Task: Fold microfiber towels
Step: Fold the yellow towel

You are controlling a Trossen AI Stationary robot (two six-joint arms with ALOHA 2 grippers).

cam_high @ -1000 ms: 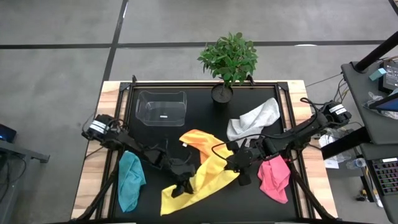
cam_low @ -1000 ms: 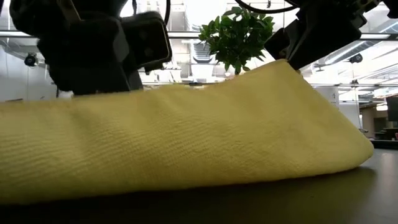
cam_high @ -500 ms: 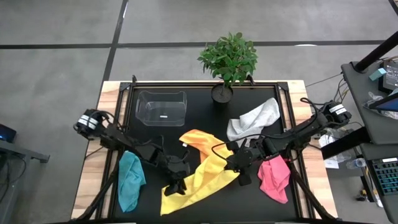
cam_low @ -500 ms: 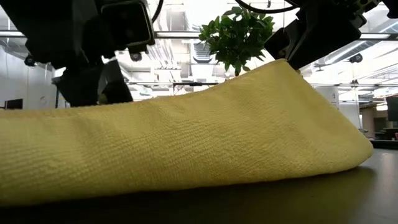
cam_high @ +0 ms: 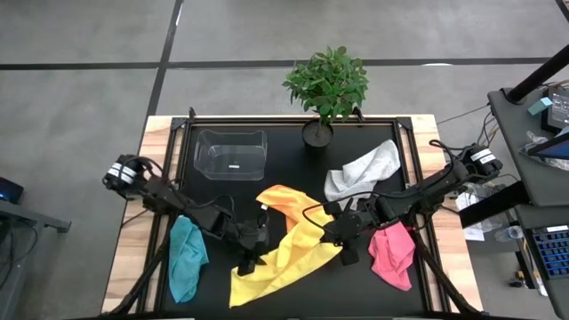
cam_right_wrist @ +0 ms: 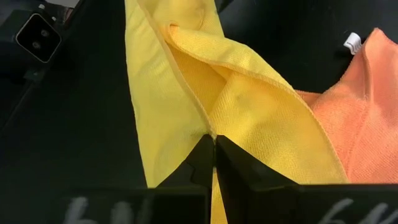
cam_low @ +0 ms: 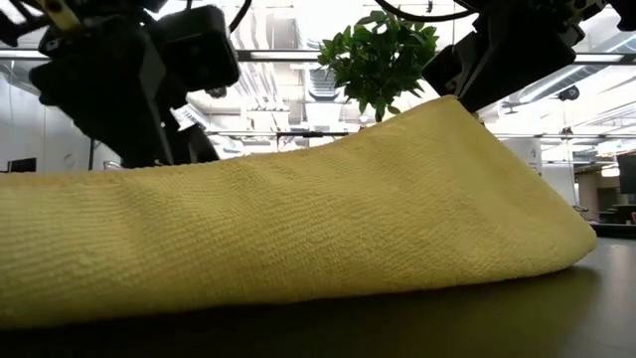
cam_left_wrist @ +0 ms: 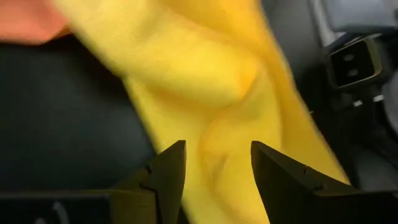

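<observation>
Yellow towel (cam_high: pixel 283 256) lies mid-tabletop (cam_high: pixel 293 293), soft, limp, light. Right hand (cam_right_wrist: pixel 214 163) pinches its raised edge; left hand (cam_left_wrist: pixel 216 167) spread above cloth. Best grip: free corner.

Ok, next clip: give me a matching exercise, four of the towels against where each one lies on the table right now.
Towels:
1. teal towel
2. yellow towel
3. pink towel
4. white-grey towel

Places:
A. near the potted plant, on the right half
B. front right, beside the right gripper
C. front left edge, untouched
D. front centre, pinched by the right gripper, with the left gripper open over it

Pairs: 1-C, 2-D, 3-B, 4-A
</observation>
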